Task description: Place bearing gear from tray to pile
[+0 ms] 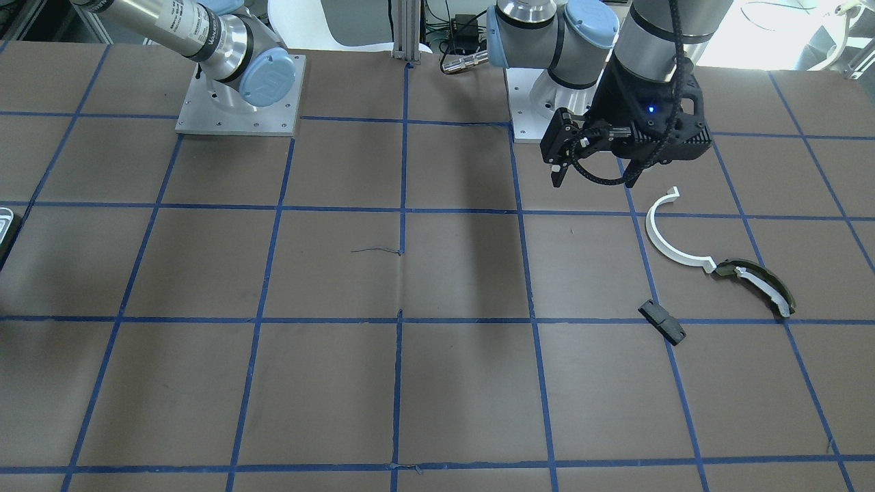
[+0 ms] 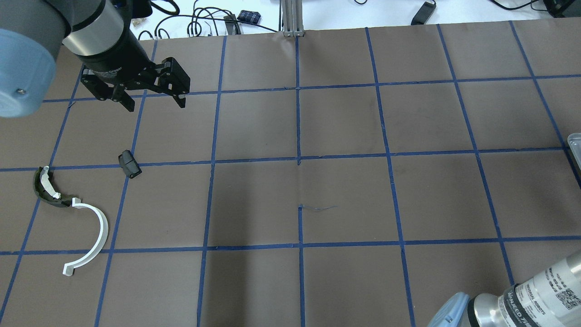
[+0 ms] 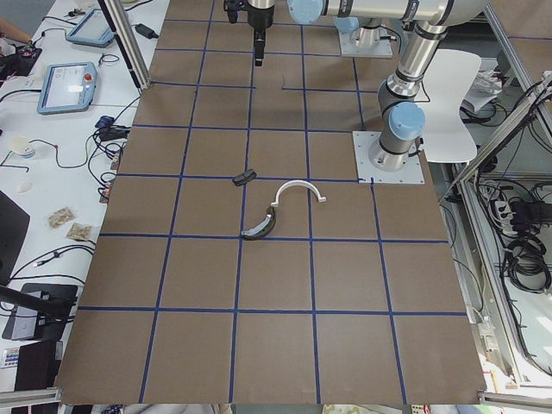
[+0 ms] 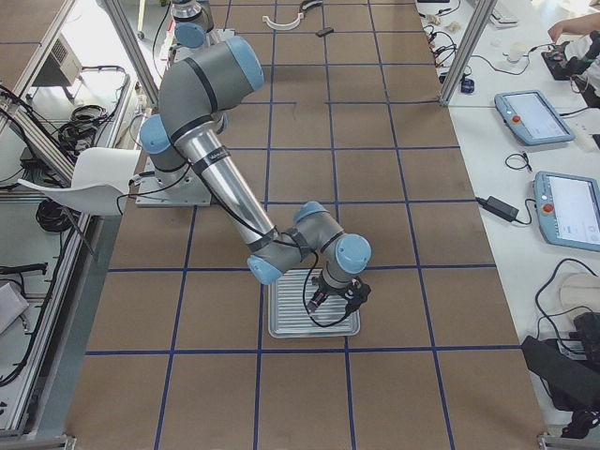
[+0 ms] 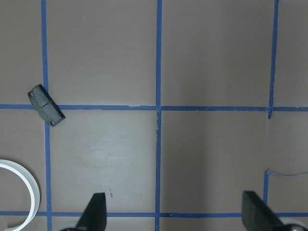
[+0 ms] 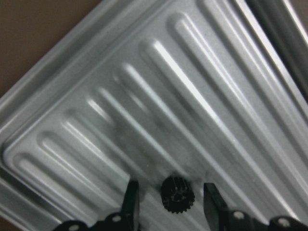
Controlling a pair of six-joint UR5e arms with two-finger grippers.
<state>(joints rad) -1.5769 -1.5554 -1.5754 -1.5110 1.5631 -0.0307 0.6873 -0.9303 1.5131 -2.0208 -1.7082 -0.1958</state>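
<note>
The tray (image 4: 281,323) is a ribbed pale grey tray; its floor (image 6: 202,96) fills the right wrist view. A small black toothed bearing gear (image 6: 177,193) lies on it. My right gripper (image 6: 171,188) is low over the tray, open, with one finger on each side of the gear and gaps on both sides. The pile lies at the other end of the table: a white half-ring (image 2: 97,236), a dark olive curved piece (image 2: 45,188) and a small black block (image 2: 129,164). My left gripper (image 2: 156,105) hovers open and empty just beyond the block.
The brown table has a grid of blue tape lines. The tray's edge shows at the right border of the overhead view (image 2: 575,145). The right arm's elbow (image 4: 202,80) stretches across its end of the table. A post (image 2: 290,18) stands at the far edge.
</note>
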